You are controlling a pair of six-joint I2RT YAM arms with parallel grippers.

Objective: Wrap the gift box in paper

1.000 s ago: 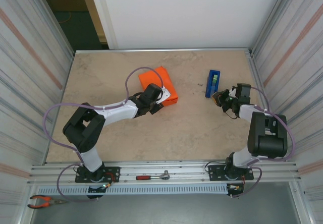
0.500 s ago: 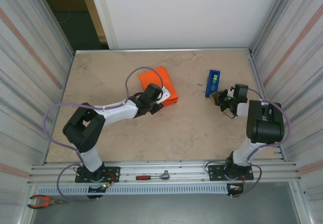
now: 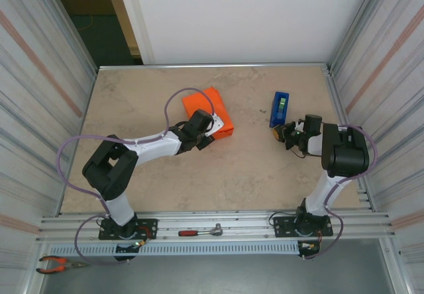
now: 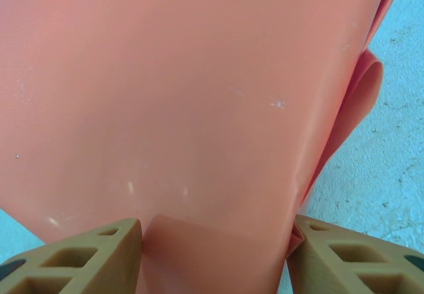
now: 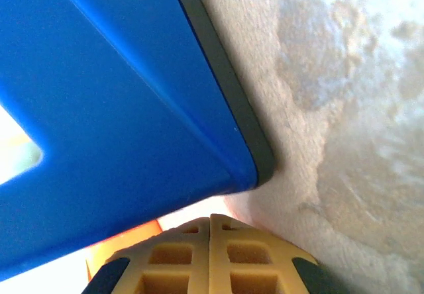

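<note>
The gift box (image 3: 211,110) lies at the table's centre-left as a bright orange block skinned in the paper (image 4: 199,108). A loose fold of paper curls off its right side. My left gripper (image 3: 204,134) is at the block's near edge. In the left wrist view this gripper (image 4: 215,254) has one finger on each side of the block, both pressing its paper-covered sides. My right gripper (image 3: 283,134) sits just short of the near end of the blue tape dispenser (image 3: 279,108). Up close, the right gripper (image 5: 211,224) has its fingers pressed together beside the dispenser's (image 5: 119,108) corner.
A red-handled wrench (image 3: 201,231) lies on the front rail, and orange pliers (image 3: 58,264) lie at the bottom left. Corrugated walls close in both sides of the table (image 3: 252,168), with a white wall at the back.
The right arm has swung its gripper leftward, closer to the near end of the tape dispenser. The left arm and the orange block have not moved.
</note>
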